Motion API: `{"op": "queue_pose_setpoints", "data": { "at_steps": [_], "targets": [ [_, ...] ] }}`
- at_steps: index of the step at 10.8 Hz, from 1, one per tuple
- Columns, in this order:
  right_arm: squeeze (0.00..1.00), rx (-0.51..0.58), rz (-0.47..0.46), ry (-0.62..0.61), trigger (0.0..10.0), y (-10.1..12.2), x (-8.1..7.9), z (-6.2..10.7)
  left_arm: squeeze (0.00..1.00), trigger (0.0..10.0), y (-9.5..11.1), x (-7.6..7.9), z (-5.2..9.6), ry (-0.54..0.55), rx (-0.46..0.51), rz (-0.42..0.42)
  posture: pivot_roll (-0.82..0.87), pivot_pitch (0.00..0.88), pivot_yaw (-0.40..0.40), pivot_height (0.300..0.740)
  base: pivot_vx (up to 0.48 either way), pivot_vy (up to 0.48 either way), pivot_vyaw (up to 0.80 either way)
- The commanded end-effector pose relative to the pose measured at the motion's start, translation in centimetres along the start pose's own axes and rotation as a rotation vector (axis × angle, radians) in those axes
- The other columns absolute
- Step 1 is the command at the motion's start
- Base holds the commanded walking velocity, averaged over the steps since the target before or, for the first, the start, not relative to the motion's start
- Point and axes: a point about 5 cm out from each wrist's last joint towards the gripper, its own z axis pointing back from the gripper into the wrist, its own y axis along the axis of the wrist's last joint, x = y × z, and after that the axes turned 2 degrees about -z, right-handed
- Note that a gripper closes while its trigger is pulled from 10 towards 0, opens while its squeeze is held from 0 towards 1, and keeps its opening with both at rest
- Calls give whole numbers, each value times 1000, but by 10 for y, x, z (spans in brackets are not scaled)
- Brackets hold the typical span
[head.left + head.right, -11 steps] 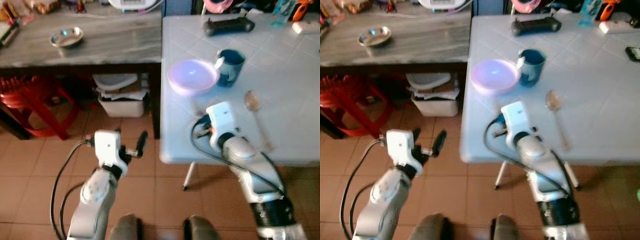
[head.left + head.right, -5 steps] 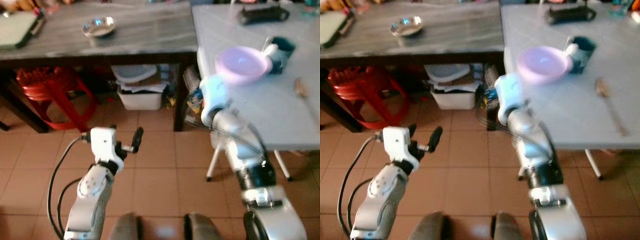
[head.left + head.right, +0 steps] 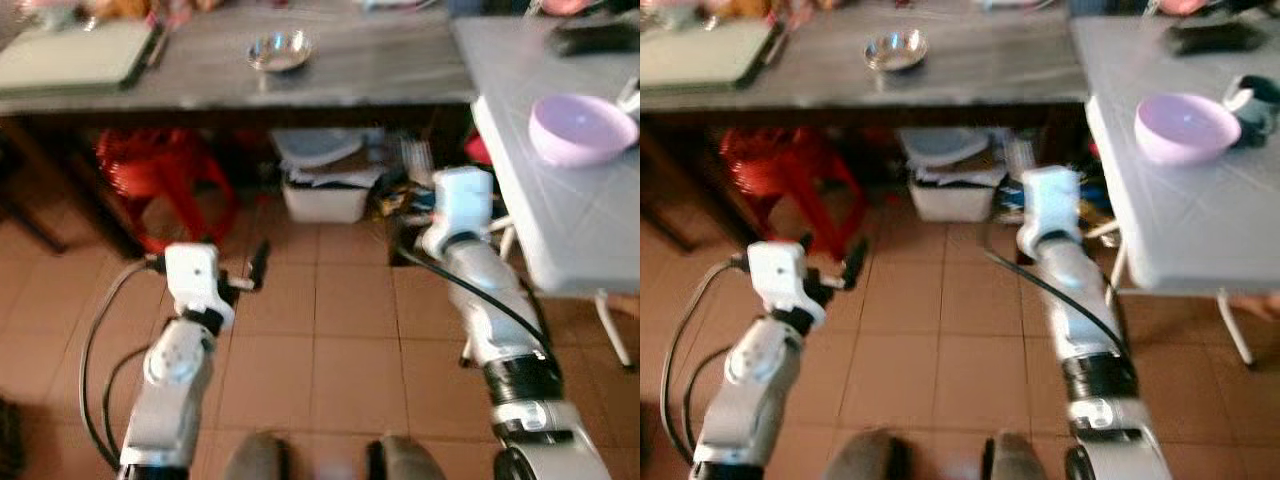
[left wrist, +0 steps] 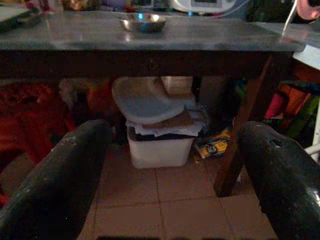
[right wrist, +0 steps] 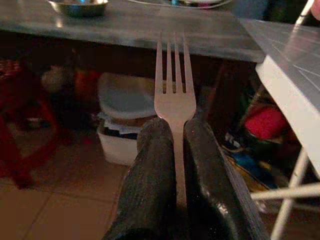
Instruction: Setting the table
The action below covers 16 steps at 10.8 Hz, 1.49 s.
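**Fork clamped in the right gripper, away from the white surface**

The right gripper (image 5: 172, 165) is closed on a metal fork (image 5: 173, 95). The handle of the fork sits between the two black fingers (image 5: 150, 170), and the tines stick out past the fingertips. In the head views the right arm is raised over the tiled floor (image 3: 350, 340), just beside the edge of the white surface (image 3: 560, 220) on the robot's right.

On this white surface there is a purple bowl (image 3: 582, 128), and a dark mug (image 3: 1255, 98) is just beside it. A dark object (image 3: 1215, 37) lies farther back.

The left gripper (image 4: 170, 175) is held high over the floor, with its fingers (image 4: 65, 175) wide apart and nothing between them.

A grey surface (image 3: 380, 60) stands ahead and carries a small steel bowl (image 3: 279, 50). Under it are a white bin (image 3: 325, 185) and a red stool (image 3: 160, 180).
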Motion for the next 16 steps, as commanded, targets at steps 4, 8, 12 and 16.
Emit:
{"op": "queue_pose_setpoints", "data": {
  "at_steps": [4,8,12,16],
  "targets": [
    [0,68,-23,25,0,9,-10,11,0,10000,-3,-5,1,33,-5,-37,-12,117,57,740,480,0,0],
    [0,55,-30,50,10000,8,-18,14,0,10000,-4,-4,-1,38,-17,-19,-13,109,58,740,468,0,0],
    [0,43,-45,72,10000,6,-27,16,0,10000,-3,0,-4,17,-11,-34,-15,111,63,740,428,0,0],
    [0,35,-48,66,10000,5,-27,15,0,10000,-5,2,-3,15,-15,-20,-12,115,58,740,418,68,-284]
  ]
}}
